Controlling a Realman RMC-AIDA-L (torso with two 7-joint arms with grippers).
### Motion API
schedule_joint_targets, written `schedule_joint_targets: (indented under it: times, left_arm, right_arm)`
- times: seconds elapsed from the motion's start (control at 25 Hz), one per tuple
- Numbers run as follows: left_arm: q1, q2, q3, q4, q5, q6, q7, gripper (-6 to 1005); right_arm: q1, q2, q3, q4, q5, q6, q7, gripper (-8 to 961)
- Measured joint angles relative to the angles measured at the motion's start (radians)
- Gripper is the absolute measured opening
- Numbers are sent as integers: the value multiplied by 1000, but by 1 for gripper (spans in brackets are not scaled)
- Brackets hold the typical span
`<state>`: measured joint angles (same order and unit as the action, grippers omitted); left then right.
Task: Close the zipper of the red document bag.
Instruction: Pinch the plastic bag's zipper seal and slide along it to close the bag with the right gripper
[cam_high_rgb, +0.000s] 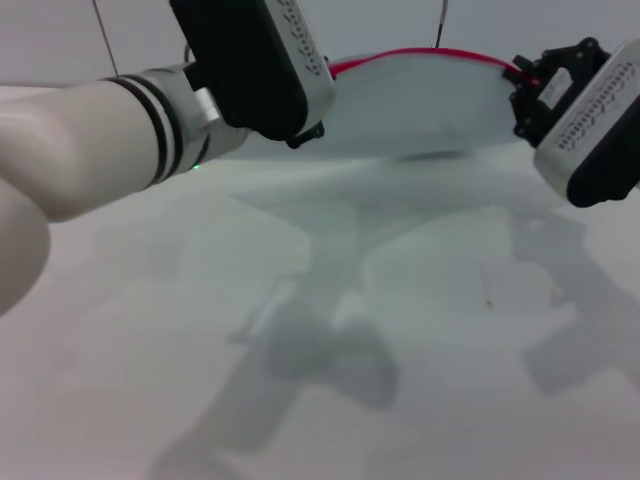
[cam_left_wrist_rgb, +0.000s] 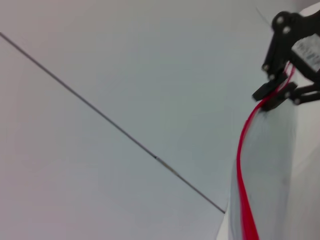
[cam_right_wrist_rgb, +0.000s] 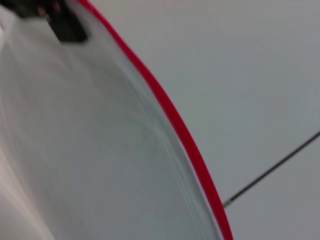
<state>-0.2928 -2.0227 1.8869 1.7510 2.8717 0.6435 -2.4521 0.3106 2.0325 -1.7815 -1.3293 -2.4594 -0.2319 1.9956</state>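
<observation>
The red document bag (cam_high_rgb: 420, 105) is a pale translucent pouch held up off the table between my two grippers. Its zipper (cam_high_rgb: 420, 52) is a bright-red strip arching along the top edge. My left gripper (cam_high_rgb: 305, 132) is at the bag's left end, mostly hidden behind its own wrist. In the right wrist view, the left gripper's dark fingers (cam_right_wrist_rgb: 67, 27) lie on the bag (cam_right_wrist_rgb: 90, 130) beside the zipper (cam_right_wrist_rgb: 170, 115). My right gripper (cam_high_rgb: 522, 85) is at the right end. The left wrist view shows this right gripper (cam_left_wrist_rgb: 272, 97) pinched on the zipper (cam_left_wrist_rgb: 242, 165).
A pale table (cam_high_rgb: 400, 350) spreads out below the bag, with the arms' shadows on it. Behind the bag is a light wall with a thin dark seam (cam_left_wrist_rgb: 115, 127).
</observation>
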Motion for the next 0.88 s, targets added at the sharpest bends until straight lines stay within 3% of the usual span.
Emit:
schedule_joint_targets:
  times: [0.88]
  left_arm:
    - [23, -1, -66, 11, 0, -3, 16, 58]
  right_arm:
    - [10, 0, 121, 47, -3, 2, -7, 87]
